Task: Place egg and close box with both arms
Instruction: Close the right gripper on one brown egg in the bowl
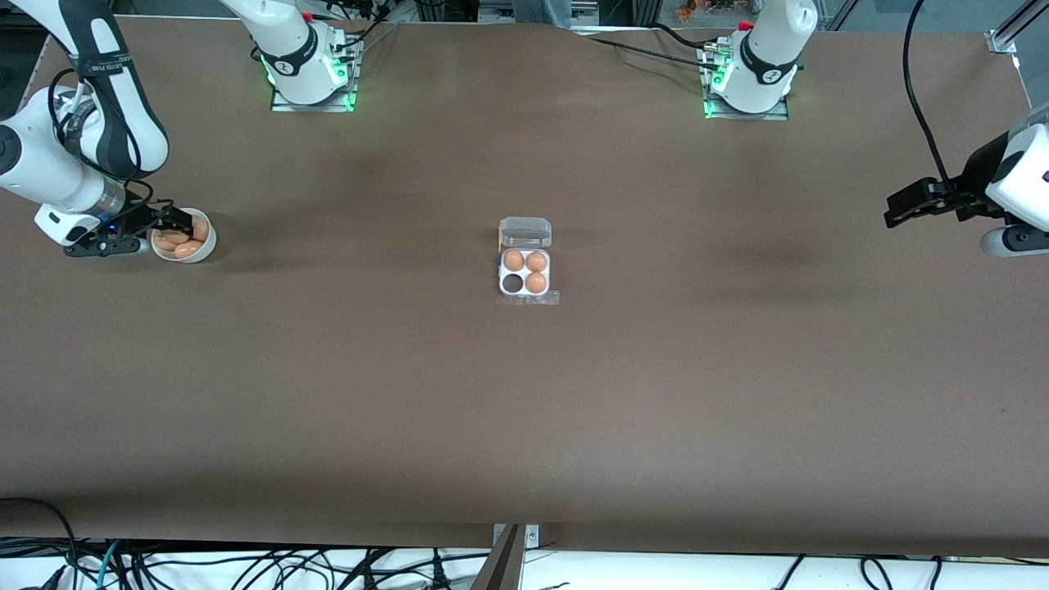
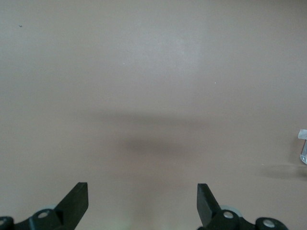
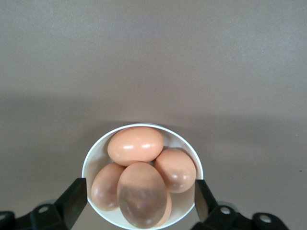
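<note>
Right wrist view: right pincer (image 3: 139, 203) spread over bowl (image 3: 91, 160) of eggs (image 3: 135, 145).

The brown table (image 1: 524, 393) carries the box (image 1: 525, 273) and a bowl (image 1: 199, 248).

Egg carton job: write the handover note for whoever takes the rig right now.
Right gripper: open, over the bowl of eggs at the right arm's end, nothing held.
Left gripper: open, waiting over bare table at the left arm's end.
Box: mid-table, lid open, three eggs in, one cell empty.
Left to do: pick an egg, fill the empty cell, close the lid with both arms.
</note>
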Tool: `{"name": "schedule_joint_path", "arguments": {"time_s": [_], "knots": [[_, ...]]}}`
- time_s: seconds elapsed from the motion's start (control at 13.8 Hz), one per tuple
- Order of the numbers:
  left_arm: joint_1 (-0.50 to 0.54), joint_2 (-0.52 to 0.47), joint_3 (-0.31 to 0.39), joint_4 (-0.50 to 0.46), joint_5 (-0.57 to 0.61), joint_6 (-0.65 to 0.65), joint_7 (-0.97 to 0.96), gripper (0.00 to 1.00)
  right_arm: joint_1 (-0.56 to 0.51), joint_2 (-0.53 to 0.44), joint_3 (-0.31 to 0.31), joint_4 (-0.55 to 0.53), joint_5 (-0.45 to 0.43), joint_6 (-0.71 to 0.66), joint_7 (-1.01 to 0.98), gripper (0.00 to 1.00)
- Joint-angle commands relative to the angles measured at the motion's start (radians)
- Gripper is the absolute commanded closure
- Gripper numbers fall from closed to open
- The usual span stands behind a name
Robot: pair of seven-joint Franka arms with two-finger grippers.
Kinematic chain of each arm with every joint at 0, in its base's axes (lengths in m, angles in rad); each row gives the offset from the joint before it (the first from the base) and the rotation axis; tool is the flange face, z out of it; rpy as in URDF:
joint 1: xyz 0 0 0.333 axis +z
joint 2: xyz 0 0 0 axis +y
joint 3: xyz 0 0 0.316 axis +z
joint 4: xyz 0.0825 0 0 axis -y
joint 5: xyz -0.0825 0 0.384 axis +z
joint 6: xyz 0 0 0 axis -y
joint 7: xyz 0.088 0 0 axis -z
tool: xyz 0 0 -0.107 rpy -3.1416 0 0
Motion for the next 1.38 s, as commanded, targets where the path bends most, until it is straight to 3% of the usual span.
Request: {"name": "schedule_joint_path", "arguments": {"time_s": [0.0, 0.29, 0.44, 0.8, 1.31], "knots": [[0.002, 0.01, -0.001, 0.027, 0.002, -0.009, 0.018, 0.0, -0.003, -0.005, -0.002, -0.01, 0.0, 0.007, -0.017, 0.14], [0.001, 0.01, -0.001, 0.027, 0.002, -0.009, 0.018, 0.0, -0.002, -0.005, -0.002, -0.01, 0.0, 0.004, -0.021, 0.46], [0.002, 0.01, -0.001, 0.027, 0.002, -0.009, 0.018, 0.0, -0.002, -0.005, -0.002, -0.01, 0.002, 0.001, -0.019, 0.52], [-0.004, 0.01, -0.001, 0.027, 0.002, -0.009, 0.015, 0.0, -0.002, -0.005, -0.002, -0.01, 0.005, -0.02, -0.017, 0.64], [-0.01, 0.012, -0.003, 0.027, 0.002, -0.009, 0.005, 0.0, 0.003, -0.008, 0.004, 0.032, 0.006, -0.081, -0.007, 0.68]]}}
